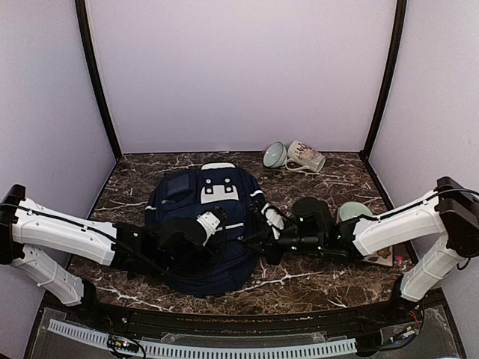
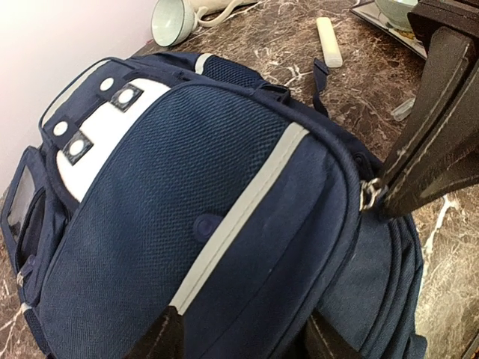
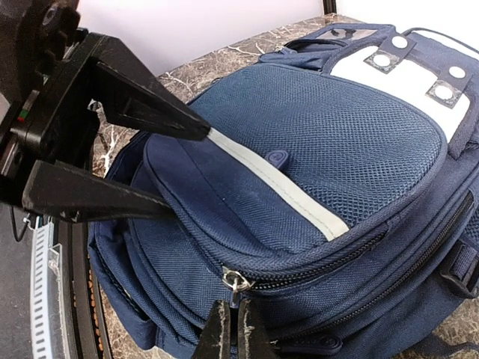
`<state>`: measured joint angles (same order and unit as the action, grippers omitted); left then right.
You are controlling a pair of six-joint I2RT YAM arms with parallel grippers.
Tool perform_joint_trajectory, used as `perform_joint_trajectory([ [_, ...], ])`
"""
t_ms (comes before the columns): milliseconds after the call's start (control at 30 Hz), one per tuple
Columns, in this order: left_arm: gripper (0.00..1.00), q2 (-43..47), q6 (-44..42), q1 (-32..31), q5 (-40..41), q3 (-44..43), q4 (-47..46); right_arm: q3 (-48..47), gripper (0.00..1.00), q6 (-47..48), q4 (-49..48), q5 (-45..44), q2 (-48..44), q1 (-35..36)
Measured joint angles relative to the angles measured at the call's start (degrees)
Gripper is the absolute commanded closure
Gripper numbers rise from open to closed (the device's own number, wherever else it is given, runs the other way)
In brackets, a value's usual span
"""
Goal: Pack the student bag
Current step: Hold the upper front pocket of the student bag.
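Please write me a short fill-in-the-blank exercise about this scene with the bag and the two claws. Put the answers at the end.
1. The student bag is navy ____ with a white patch near its top.
2. The right claw pinches a zip pull, while the left claw stands ____.
3. At the far edge of the table, a green cup and a white mug both lie on their ____.

Answers: blue; open; sides.

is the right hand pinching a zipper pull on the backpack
Yes, the right hand is shut on the metal zipper pull at the edge of the student bag.
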<state>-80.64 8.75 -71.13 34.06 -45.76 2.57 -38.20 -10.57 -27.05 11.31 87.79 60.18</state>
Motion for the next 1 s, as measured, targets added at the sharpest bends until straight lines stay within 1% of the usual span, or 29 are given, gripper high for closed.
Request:
perform_joint_trajectory([
  [167, 0.45, 4.9, 3.7, 0.1, 1.9, 3.6, 2.8, 0.0, 1.00, -1.2, 0.2, 2.5, -0.2, -2.9],
  [500, 0.46, 11.2, 7.1, 0.8, 4.5, 8.5, 6.2, 0.0, 1.00, -2.7, 1.0, 5.0, -1.5, -11.3],
  [667, 0.45, 11.5, 7.0, 0.9, 5.0, 10.4, 5.9, 0.0, 1.00, -3.3, 1.7, 5.0, -2.4, -12.7],
  [767, 0.41, 11.5, 6.3, 1.0, 4.7, 11.1, 4.7, 0.0, 1.00, -3.3, 2.6, 4.9, -3.5, -13.0],
  [1000, 0.36, 11.1, 4.3, 1.2, 3.0, 11.5, 1.5, -0.1, 1.00, -3.2, 4.6, 4.9, -4.6, -13.4],
])
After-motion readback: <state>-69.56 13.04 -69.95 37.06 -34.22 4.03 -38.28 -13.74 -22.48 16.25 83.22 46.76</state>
